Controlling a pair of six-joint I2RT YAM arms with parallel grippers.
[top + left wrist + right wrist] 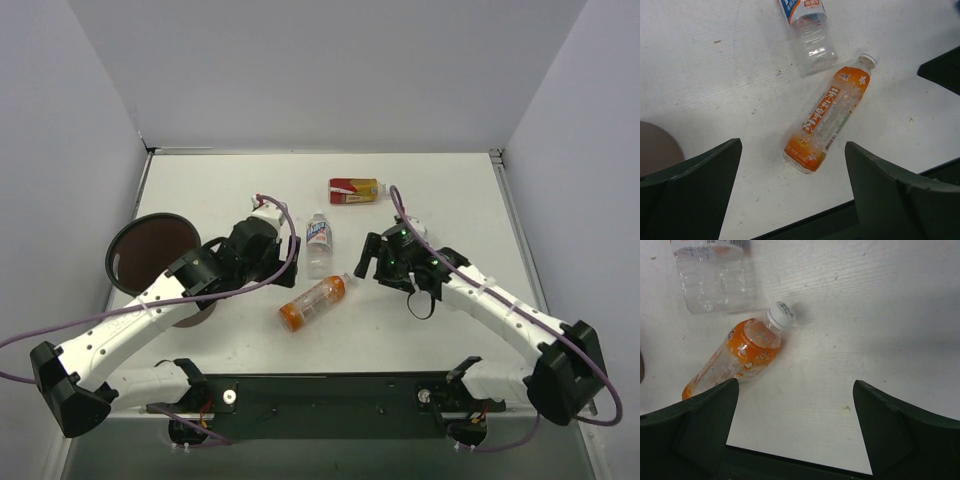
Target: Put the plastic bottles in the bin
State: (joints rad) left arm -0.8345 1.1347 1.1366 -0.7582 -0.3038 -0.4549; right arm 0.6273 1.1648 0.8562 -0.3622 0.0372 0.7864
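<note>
An orange bottle [313, 303] lies on its side at the table's middle, white cap toward the back right. Just behind it lies a clear white-labelled bottle [318, 243], and a red-and-yellow-labelled bottle [354, 190] rests farther back. The round brown bin [128, 232] stands at the left. My left gripper [280, 255] hovers open left of the clear bottle. In the left wrist view the orange bottle [827, 120] lies just beyond the wide-apart left gripper [792, 200]. My right gripper [367, 262] is open to the right of the bottles; its view shows the orange bottle [740, 357] near the left finger [695, 430].
The black base bar [330, 390] runs along the near table edge. Grey walls close the table at the back and sides. The left arm's forearm passes over the near right part of the bin.
</note>
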